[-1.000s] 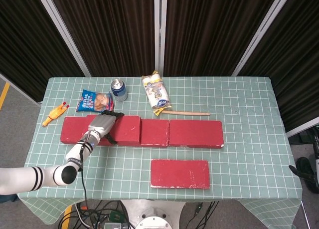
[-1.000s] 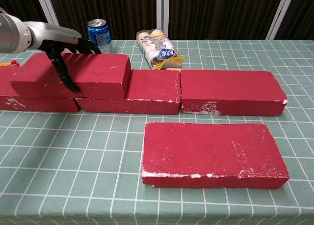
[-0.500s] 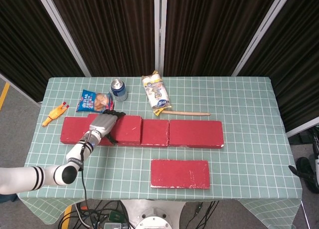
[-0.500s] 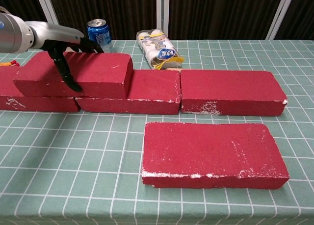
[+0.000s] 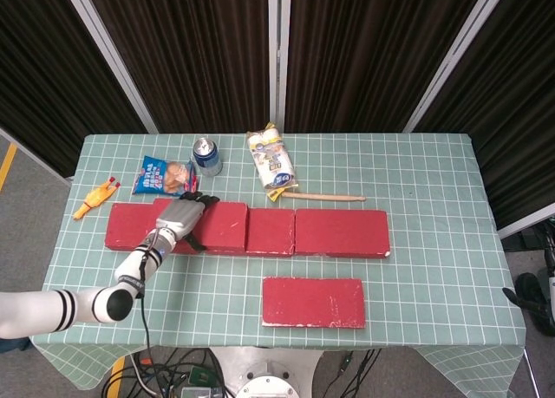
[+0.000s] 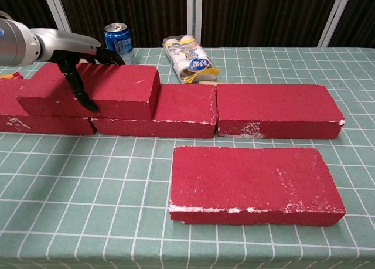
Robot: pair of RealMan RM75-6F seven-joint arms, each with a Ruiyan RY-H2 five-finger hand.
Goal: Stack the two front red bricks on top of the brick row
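A row of red bricks (image 5: 338, 232) (image 6: 275, 109) runs across the middle of the green gridded table. On its left part lies another red brick (image 5: 217, 223) (image 6: 117, 88), and my left hand (image 5: 179, 216) (image 6: 76, 55) grips it from above, thumb down its front face. One more red brick (image 5: 313, 302) (image 6: 255, 184) lies flat alone at the front, right of centre. My right hand shows partly at the right edge of the head view.
Behind the row stand a blue can (image 5: 206, 155) (image 6: 118, 41), a blue snack bag (image 5: 163, 176), a wrapped food pack (image 5: 272, 162) (image 6: 190, 61) and a wooden stick (image 5: 325, 197). A yellow rubber chicken (image 5: 95, 197) lies at the far left.
The brick in my left hand has slid slightly to the right along the top of the row. The front brick has not moved.
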